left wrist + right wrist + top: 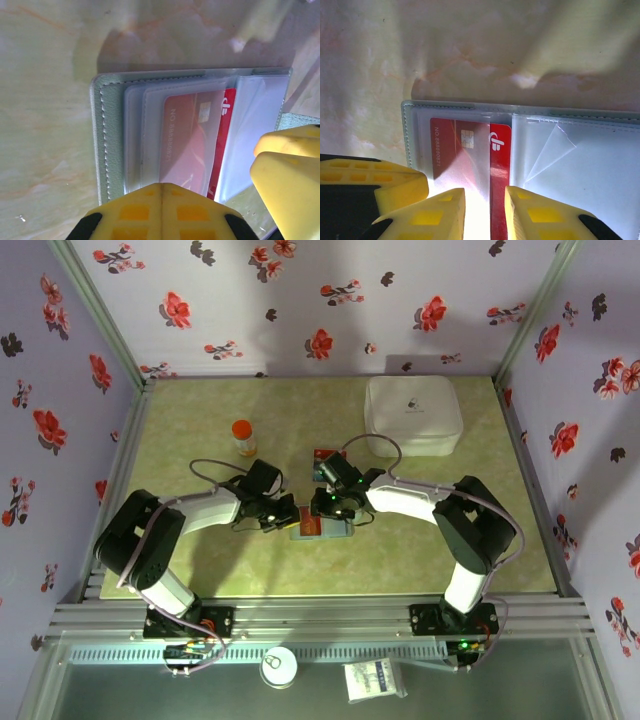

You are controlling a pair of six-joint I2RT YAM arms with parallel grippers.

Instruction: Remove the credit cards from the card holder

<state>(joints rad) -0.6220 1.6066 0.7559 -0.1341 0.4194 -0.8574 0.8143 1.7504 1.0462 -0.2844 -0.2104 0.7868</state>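
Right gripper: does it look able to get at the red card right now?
Probably yes. The red card pokes partway out of its clear sleeve, and the right gripper has its open fingertips right at that bare strip, with nothing covering it.

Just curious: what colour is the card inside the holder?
The credit card is red; the right wrist view shows it best.

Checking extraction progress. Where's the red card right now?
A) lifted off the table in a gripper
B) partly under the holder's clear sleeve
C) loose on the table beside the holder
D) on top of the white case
B: the red card lies in the card holder, most of it under the clear sleeve, with one strip bare.
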